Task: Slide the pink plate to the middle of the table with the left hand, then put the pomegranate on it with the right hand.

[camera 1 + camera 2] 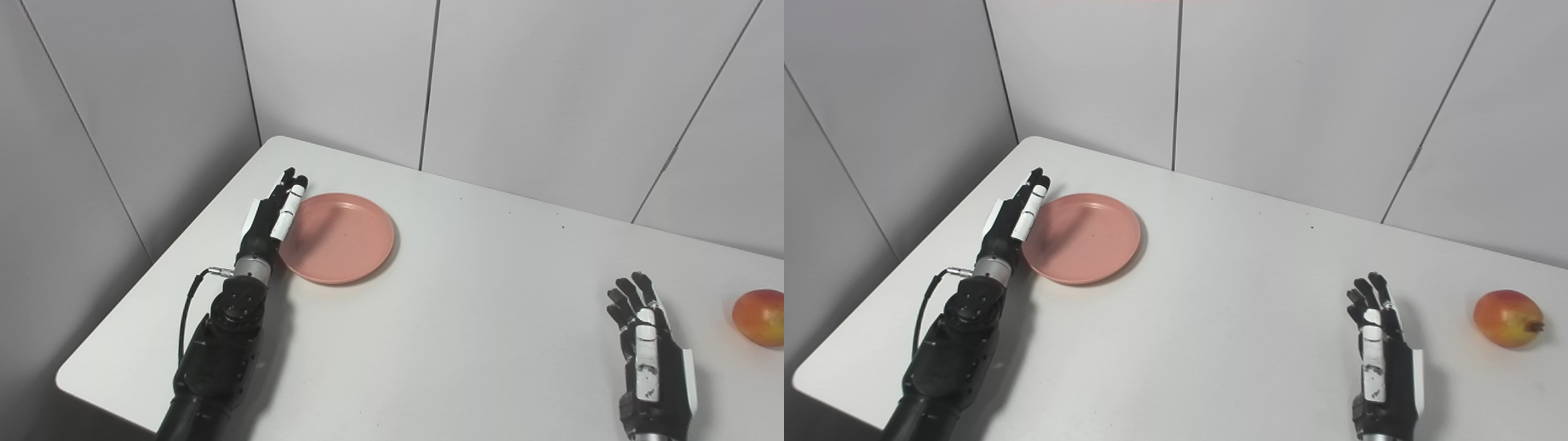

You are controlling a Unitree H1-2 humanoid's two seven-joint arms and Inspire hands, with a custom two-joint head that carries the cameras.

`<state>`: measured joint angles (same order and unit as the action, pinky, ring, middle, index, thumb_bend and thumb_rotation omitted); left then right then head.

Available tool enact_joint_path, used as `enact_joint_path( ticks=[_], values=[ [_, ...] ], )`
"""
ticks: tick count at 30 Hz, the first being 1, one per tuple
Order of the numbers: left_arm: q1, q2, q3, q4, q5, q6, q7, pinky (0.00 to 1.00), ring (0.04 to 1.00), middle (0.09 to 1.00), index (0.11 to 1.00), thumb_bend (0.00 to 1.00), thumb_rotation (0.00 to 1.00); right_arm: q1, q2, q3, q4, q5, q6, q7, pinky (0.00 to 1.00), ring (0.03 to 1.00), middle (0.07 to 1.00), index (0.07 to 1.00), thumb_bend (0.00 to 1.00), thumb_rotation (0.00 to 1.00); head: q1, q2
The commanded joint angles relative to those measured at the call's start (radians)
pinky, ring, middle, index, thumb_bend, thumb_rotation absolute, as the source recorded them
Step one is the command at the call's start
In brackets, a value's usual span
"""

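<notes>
The pink plate (340, 236) lies flat on the left part of the white table (478, 294). My left hand (275, 214) is open, fingers straight, standing edge-on against the plate's left rim. The pomegranate (1508, 318), red and yellow, lies near the table's right edge. My right hand (1378, 355) is open and empty, resting near the front of the table, a hand's width left of the pomegranate and apart from it.
Grey panelled walls (520, 79) stand close behind the table and along its left side. The table's rounded left and front-left edges (79, 373) are near my left arm.
</notes>
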<state>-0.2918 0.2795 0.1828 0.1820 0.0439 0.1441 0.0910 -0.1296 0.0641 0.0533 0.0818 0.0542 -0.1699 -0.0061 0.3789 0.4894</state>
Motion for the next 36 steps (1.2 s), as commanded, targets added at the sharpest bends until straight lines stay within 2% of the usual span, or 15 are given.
enact_joint_path(
  ticks=[1,19,29,36],
  values=[
    [-0.025,0.002,-0.005,-0.044,-0.014,-0.012,-0.017,0.94,0.940,0.960,0.953,0.58,1.00,0.028,-0.004,-0.003,0.021,-0.001,-0.030,0.010,0.90,0.867,0.875,0.896,0.47,0.87,0.002,0.003],
    [-0.028,-0.068,-0.022,-0.089,-0.084,0.015,-0.078,0.96,0.936,0.946,0.945,0.61,1.00,0.022,-0.004,-0.007,0.028,0.007,-0.033,0.012,0.89,0.869,0.876,0.896,0.48,0.87,0.001,0.008],
    [-0.032,-0.097,-0.039,-0.094,-0.089,0.022,-0.081,0.94,0.942,0.954,0.955,0.63,1.00,0.022,-0.005,-0.004,0.018,-0.005,-0.025,0.007,0.89,0.866,0.872,0.892,0.47,0.89,-0.001,0.014],
    [-0.036,-0.128,-0.041,-0.096,-0.135,0.040,-0.093,1.00,0.965,0.967,0.970,0.64,1.00,0.019,-0.005,-0.005,0.019,-0.003,-0.020,0.011,0.90,0.874,0.880,0.896,0.47,0.89,-0.002,0.015]
  ],
)
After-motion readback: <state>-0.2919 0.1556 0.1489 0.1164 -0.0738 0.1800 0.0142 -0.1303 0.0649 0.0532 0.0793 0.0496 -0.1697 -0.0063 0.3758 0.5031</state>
